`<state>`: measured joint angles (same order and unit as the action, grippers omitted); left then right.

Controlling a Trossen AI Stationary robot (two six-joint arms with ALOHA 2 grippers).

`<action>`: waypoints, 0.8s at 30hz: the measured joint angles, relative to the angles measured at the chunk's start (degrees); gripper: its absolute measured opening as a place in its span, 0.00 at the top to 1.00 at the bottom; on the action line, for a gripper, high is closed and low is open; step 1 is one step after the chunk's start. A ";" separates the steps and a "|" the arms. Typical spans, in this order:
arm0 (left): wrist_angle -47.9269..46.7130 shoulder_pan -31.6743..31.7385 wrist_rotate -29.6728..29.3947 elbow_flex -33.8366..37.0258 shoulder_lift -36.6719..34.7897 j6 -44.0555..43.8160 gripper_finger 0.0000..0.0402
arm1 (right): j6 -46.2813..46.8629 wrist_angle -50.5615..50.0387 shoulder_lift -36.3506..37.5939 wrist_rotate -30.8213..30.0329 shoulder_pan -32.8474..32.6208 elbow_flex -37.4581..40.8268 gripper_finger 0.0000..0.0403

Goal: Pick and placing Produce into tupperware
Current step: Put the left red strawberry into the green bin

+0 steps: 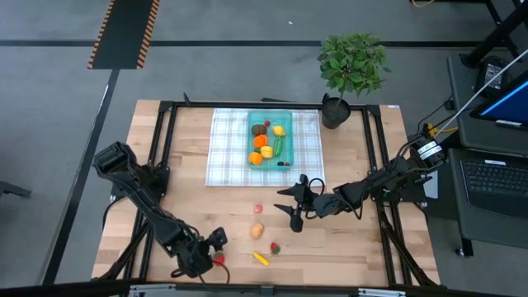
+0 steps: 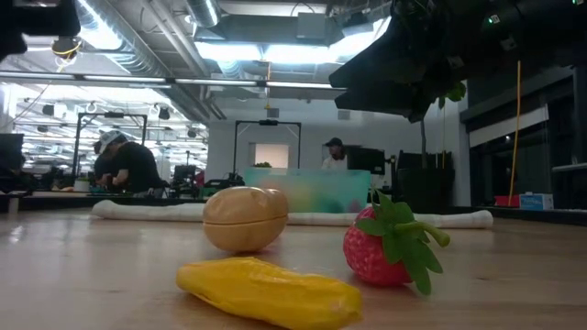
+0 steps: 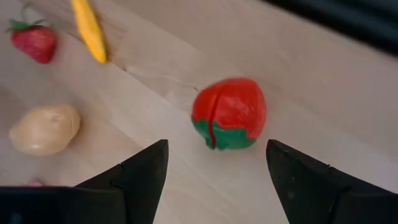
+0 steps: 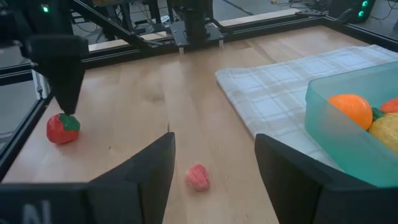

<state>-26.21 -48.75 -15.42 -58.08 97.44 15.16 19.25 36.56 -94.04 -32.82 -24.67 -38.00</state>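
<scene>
On the far middle of the table (image 1: 363, 247), the teal tupperware (image 1: 270, 139) sat upon a white-and-grey checked cloth (image 1: 227, 148) and already held several pieces of produce: oranges (image 1: 260, 141), a yellow lemon (image 1: 279, 130), a green cucumber (image 1: 279, 147) and a brown kiwi (image 1: 258, 129), with dark cherries (image 1: 282, 163) at its near edge. More produce lay loose on the bare wood nearer the front: a small pink piece (image 1: 257, 209), a tan potato (image 1: 257, 230), a red strawberry with green leaves (image 1: 275, 247) and a long yellow piece (image 1: 261, 258). A second strawberry (image 3: 229, 112), red with a green base, lay at the near left, just in front of the left gripper (image 1: 216, 245), whose fingers stood open on either side of it without touching it. The right gripper (image 1: 294, 203) hung over the middle of the table, to the right of the pink piece and near the cloth's near edge, its fingers parted and holding nothing. A leafy potted plant (image 1: 351, 66) stood at the far right corner. In the room beyond, people (image 2: 128, 165) showed at workbenches.
</scene>
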 joint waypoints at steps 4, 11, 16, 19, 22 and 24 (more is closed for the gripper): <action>-0.28 0.00 -0.37 0.00 1.54 2.68 0.34 | 0.00 0.00 0.00 0.00 0.00 0.00 0.45; -0.30 0.36 0.13 0.00 2.37 4.95 0.35 | -0.06 0.00 0.00 0.00 0.00 0.00 0.45; 0.23 1.54 3.47 0.00 2.37 5.01 0.36 | 0.00 0.00 0.00 0.00 0.00 0.00 0.45; 0.50 2.24 5.03 0.00 2.57 5.12 0.37 | 0.00 0.00 0.00 0.00 0.00 0.00 0.45; 0.57 2.51 6.00 0.00 2.84 7.80 0.37 | 0.00 0.00 0.00 0.00 0.00 0.00 0.45; 1.94 2.54 6.18 0.00 3.62 9.75 0.37 | 0.00 0.00 0.00 0.00 0.00 0.00 0.45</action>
<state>-24.27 -46.22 -9.25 -58.08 101.06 24.90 19.25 36.56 -94.04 -32.82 -24.67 -38.00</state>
